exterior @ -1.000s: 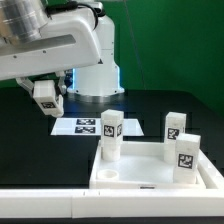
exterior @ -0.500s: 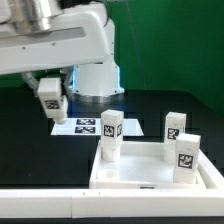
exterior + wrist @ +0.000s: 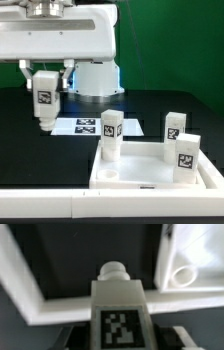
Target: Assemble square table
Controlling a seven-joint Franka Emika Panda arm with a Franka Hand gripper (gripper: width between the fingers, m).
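Jaws pinching a short white tagged plastic leg (image 3: 43,98), upper left of frame. Could jam or miss the white square rimmed top (image 3: 150,178)'s socket, seemingly misaligned.

The claw (image 3: 120,336) grips 1 tagged leg (image 3: 117,303) well to the left of the square top's corner socket (image 3: 184,276).
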